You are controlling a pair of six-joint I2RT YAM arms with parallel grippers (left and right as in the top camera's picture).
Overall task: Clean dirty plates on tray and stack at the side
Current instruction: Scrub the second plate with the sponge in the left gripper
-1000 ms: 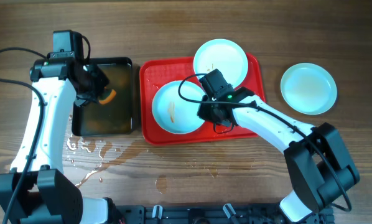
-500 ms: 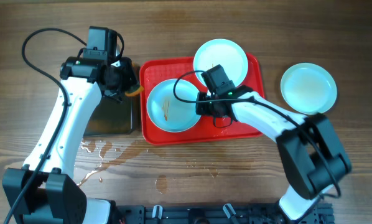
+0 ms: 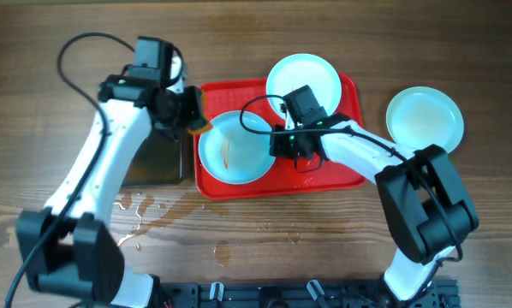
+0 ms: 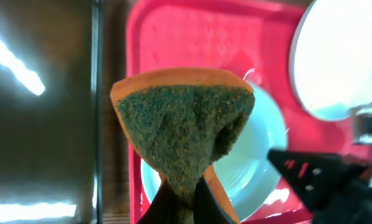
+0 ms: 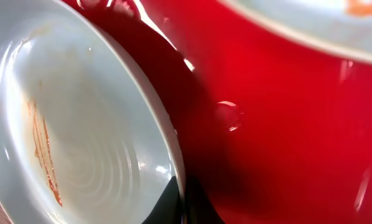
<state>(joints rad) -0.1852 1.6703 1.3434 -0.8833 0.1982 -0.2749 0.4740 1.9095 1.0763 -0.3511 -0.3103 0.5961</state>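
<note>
A red tray (image 3: 342, 175) holds two pale mint plates. The near-left plate (image 3: 235, 147) has thin brown-orange streaks and is tilted; it also shows in the right wrist view (image 5: 74, 124). My right gripper (image 3: 279, 141) is shut on its right rim (image 5: 181, 205). The second plate (image 3: 303, 75) lies at the tray's far side. A third plate (image 3: 425, 121) lies on the table right of the tray. My left gripper (image 3: 187, 115) is shut on an orange-and-green sponge (image 4: 186, 124), held over the tray's left edge just above the streaked plate's left rim.
A black rectangular pan (image 3: 157, 167) lies left of the tray, under the left arm. Water puddles (image 3: 136, 210) spread on the wooden table in front of the pan and tray.
My left arm has carried the sponge rightward from over the black pan to the tray's left edge. My right gripper has tilted the streaked plate and shifted it slightly left.
</note>
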